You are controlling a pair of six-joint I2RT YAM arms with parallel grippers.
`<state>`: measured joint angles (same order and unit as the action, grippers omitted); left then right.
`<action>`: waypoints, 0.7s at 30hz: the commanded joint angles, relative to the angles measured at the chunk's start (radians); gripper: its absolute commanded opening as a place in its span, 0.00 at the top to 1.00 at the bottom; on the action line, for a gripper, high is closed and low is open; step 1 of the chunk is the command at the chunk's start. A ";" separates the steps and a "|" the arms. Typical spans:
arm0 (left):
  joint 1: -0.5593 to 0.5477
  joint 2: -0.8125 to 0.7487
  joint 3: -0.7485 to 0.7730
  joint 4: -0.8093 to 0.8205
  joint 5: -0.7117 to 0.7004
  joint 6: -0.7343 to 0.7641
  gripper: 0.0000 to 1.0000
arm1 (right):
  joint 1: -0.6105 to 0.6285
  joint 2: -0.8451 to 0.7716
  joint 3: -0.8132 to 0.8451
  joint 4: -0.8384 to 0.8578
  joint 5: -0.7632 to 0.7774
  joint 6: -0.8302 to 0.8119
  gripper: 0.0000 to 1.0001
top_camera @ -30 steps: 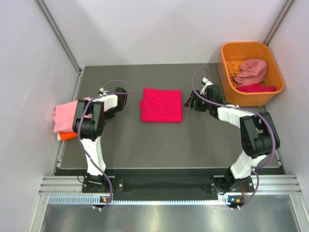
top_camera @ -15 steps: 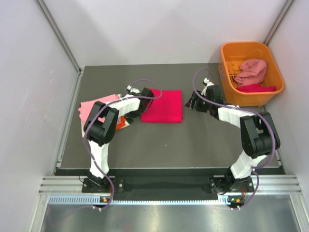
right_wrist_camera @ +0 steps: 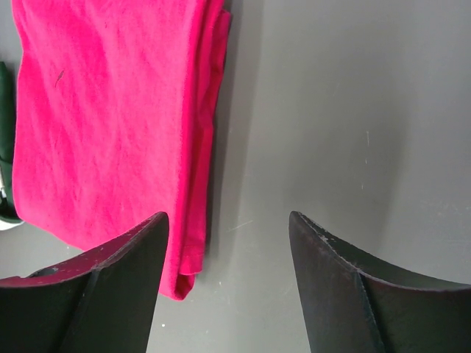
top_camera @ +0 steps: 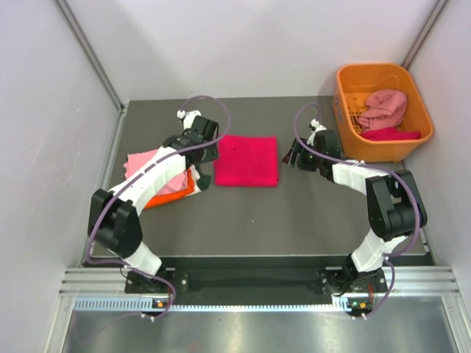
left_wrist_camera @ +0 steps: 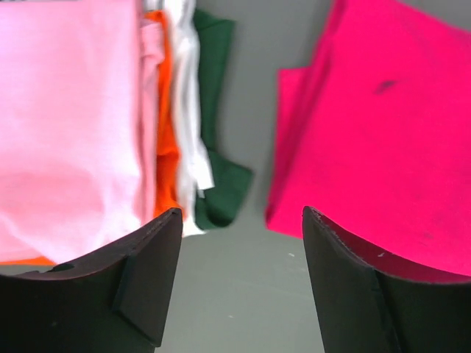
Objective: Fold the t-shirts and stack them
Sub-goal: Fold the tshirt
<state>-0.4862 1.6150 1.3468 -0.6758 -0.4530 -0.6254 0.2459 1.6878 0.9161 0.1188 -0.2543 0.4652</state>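
Note:
A folded crimson-pink t-shirt [top_camera: 246,160] lies flat mid-table. To its left sits a stack of folded t-shirts [top_camera: 158,180], light pink [left_wrist_camera: 66,125] on top, then orange [left_wrist_camera: 165,147], white [left_wrist_camera: 188,110] and dark green [left_wrist_camera: 217,110] edges showing. My left gripper [top_camera: 209,150] hovers open over the bare strip between the stack and the crimson shirt [left_wrist_camera: 383,140], holding nothing [left_wrist_camera: 241,217]. My right gripper [top_camera: 292,156] stands open just off the crimson shirt's right edge [right_wrist_camera: 110,118], empty, with grey table between its fingers [right_wrist_camera: 228,217].
An orange plastic basket [top_camera: 372,68] stands at the back right, holding a crumpled dusty pink shirt [top_camera: 384,107] and a crimson cloth [top_camera: 391,134]. White walls close in the grey table on three sides.
The left arm dragged the stack from the table's left edge rightward to beside the crimson shirt, then let go and opened. The right arm has stayed where it was.

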 commanded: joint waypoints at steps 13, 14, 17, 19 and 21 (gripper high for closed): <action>0.146 0.121 -0.051 0.351 0.425 0.078 0.11 | -0.016 0.137 0.179 -0.056 -0.169 0.003 0.13; 0.158 0.144 -0.019 0.357 0.433 0.079 0.12 | -0.017 0.156 0.199 -0.062 -0.186 0.015 0.15; 0.187 0.265 0.046 0.363 0.511 0.063 0.16 | -0.020 0.216 0.282 -0.096 -0.209 0.021 0.17; 0.198 0.308 0.069 0.380 0.540 0.055 0.16 | -0.022 0.239 0.319 -0.116 -0.206 0.018 0.16; 0.204 0.350 0.110 0.387 0.553 0.044 0.17 | -0.023 0.272 0.398 -0.208 -0.206 0.016 0.16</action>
<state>-0.3012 1.9270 1.3884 -0.3573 0.0334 -0.5735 0.2348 1.9289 1.1961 -0.0067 -0.4229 0.4812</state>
